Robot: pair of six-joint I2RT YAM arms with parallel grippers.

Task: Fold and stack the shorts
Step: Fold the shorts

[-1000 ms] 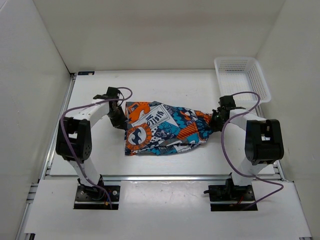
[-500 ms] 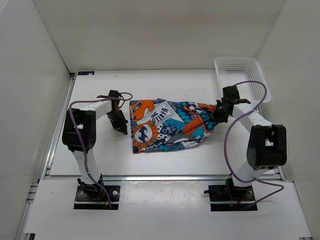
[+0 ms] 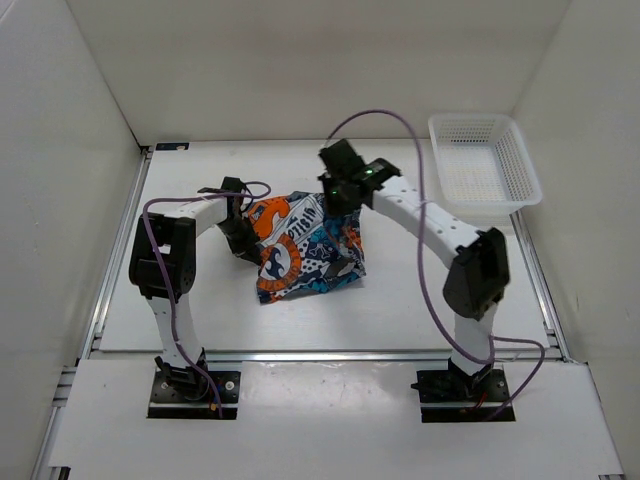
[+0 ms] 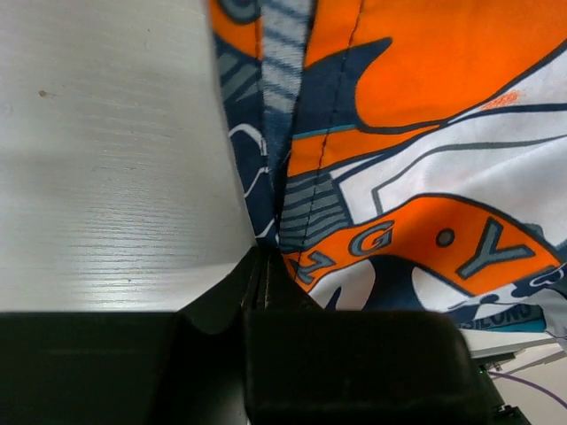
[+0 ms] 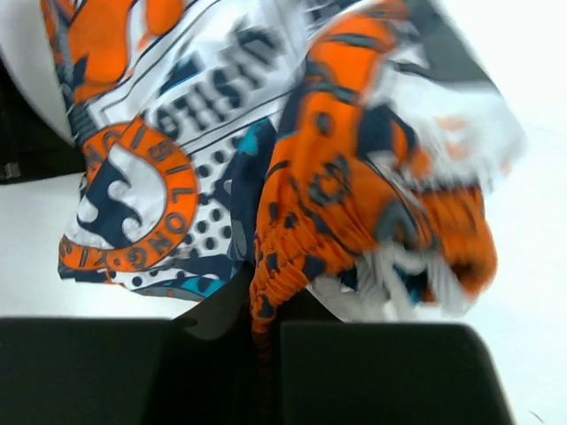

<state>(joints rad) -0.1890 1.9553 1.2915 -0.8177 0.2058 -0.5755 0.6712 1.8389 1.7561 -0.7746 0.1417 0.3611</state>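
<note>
The shorts (image 3: 305, 250), printed in orange, turquoise, white and black, lie half-folded at the table's middle left. My left gripper (image 3: 242, 232) is shut on their left edge, low at the table; in the left wrist view the fabric (image 4: 399, 159) runs into the closed jaws. My right gripper (image 3: 338, 196) is shut on the orange elastic waistband (image 5: 301, 257) and holds it lifted over the right part of the shorts. The cloth hanging from it is blurred in the right wrist view.
A white plastic mesh basket (image 3: 484, 160) stands at the back right corner. White walls enclose the table on three sides. A purple cable (image 3: 400, 130) arcs above the right arm.
My right gripper has carried the waistband from the right side across to the left, folding the shorts over themselves. The left gripper has stayed at the left edge.
</note>
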